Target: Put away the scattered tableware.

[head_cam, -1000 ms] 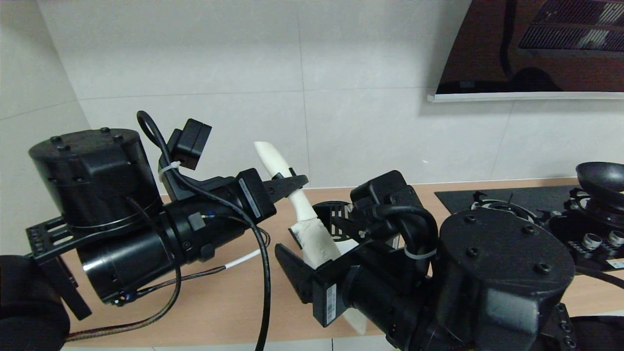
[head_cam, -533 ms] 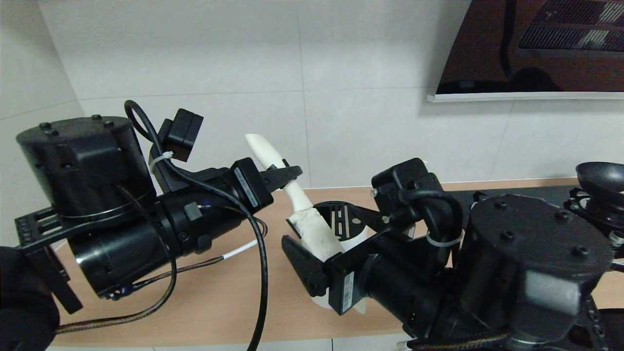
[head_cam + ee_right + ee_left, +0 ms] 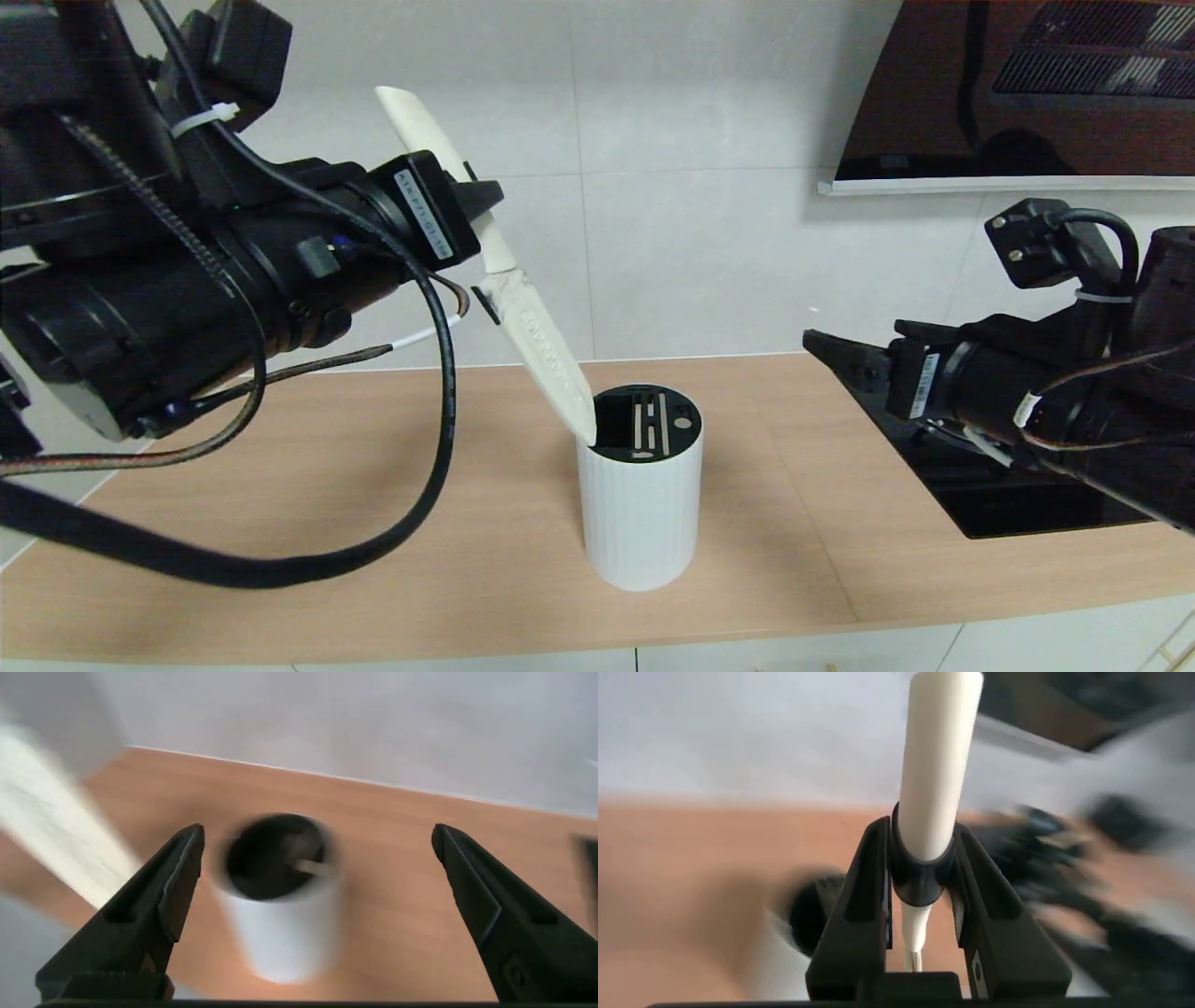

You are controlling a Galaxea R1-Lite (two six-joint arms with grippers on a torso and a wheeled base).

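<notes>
Left gripper (image 3: 471, 201): clenched on the pale handle of the knife (image 3: 537, 345), upper left of frame
Knife: tilted, handle end towards upper left, blade tip down at the left rim of the holder (image 3: 641, 504); touching or just above it, cannot tell
Holder: white ribbed cylinder, centre of frame, upright on the wooden countertop (image 3: 280, 523); black top insert with one wide opening and several narrow slots
Holder contents: nothing stands up out of the top; the inside is dark, cannot tell what it holds
Right gripper (image 3: 826, 350): jaws spread wide, grasping nothing, right of frame over the black cooktop (image 3: 1027, 504), well apart from the holder
Step (judged): lining the blade up for insertion
Risk 1: tip sits at the rim, not over a slot; pressing down here would catch the insert and tip or slide the unbraced holder
Risk 2: blade slants while the slots run straight down; entering at this angle could jam it or twist the handle in the grip
</notes>
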